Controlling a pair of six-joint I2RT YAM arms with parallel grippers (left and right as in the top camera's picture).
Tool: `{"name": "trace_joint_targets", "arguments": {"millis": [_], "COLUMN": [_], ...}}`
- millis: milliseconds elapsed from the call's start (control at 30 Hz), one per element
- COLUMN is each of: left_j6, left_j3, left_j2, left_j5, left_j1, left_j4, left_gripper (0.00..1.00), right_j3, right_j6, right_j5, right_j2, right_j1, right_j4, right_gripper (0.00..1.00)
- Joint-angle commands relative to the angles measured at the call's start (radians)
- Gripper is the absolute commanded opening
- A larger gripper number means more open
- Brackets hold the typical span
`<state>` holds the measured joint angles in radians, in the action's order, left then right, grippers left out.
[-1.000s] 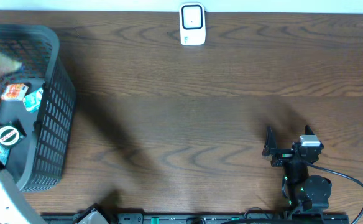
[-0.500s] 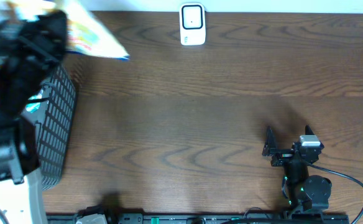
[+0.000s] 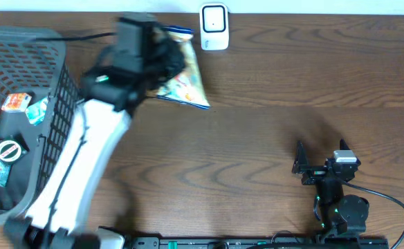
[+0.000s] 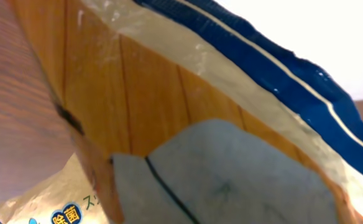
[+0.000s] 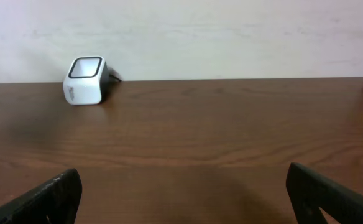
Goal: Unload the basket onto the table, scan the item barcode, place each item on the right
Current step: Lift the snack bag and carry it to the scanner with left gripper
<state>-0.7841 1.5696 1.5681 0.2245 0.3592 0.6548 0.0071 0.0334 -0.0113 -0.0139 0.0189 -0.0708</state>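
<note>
- A dark mesh basket sits at the table's nine o'clock edge, with small packs lying inside. Its left part is cut off by the frame.
- The left gripper is at about eleven o'clock on the table, clamped tight on a packet, which hangs above the wood.
- The packet is just beside the scanner, at its seven o'clock. I cannot tell whether the two touch.
- The white scanner stands at twelve o'clock against the far edge.
- The right gripper rests at about five o'clock, its jaws spread wide and holding nothing.
- Half a second ago the left arm was over the basket at the ten o'clock corner with the packet raised. Now it reaches across to the scanner. The right arm has not moved.
- The left arm is smeared by motion overhead, so its fingers are hard to pick out. In the left wrist view the packet fills the frame, and no barcode can be made out. In the right wrist view only the fingertips show at the lower corners, with the scanner far off at ten o'clock.
</note>
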Motion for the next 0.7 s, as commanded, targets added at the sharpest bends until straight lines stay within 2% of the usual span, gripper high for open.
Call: {"name": "trace_joint_targets", "arguments": {"millis": [0, 167, 400, 467, 500, 567, 600, 667], "left_j6": [-0.060, -0.159, -0.164, -0.164, -0.163, -0.152, -0.151, -0.136], "left_j3": [0.016, 0.016, 0.016, 0.016, 0.016, 0.017, 0.017, 0.017], "left_j2": [0.107, 0.286, 0.417, 0.425, 0.425, 0.422, 0.417, 0.406], "left_j5": [-0.061, -0.061, -0.061, -0.061, -0.061, -0.061, -0.061, -0.061], "left_j1": [0.070, 0.148, 0.203, 0.212, 0.215, 0.216, 0.216, 0.209], "left_j4": [-0.046, -0.145, -0.249, -0.253, -0.254, -0.256, -0.257, -0.257], "left_gripper": [0.07, 0.07, 0.09, 0.37, 0.60, 0.87, 0.91, 0.93], "right_j3": [-0.002, -0.002, -0.002, -0.002, -0.002, -0.002, -0.002, -0.002], "right_j6": [0.006, 0.006, 0.006, 0.007, 0.006, 0.007, 0.006, 0.006], "right_j5": [0.002, 0.002, 0.002, 0.002, 0.002, 0.002, 0.002, 0.002], "right_j2": [0.003, 0.003, 0.003, 0.003, 0.003, 0.003, 0.003, 0.003], "right_j1": [-0.004, -0.004, -0.004, -0.004, -0.004, -0.004, -0.004, -0.004], "right_j4": [-0.004, -0.004, -0.004, -0.004, -0.004, -0.004, -0.004, -0.004], "right_gripper": [0.99, 0.99, 0.99, 0.99, 0.99, 0.99, 0.99, 0.99]}}
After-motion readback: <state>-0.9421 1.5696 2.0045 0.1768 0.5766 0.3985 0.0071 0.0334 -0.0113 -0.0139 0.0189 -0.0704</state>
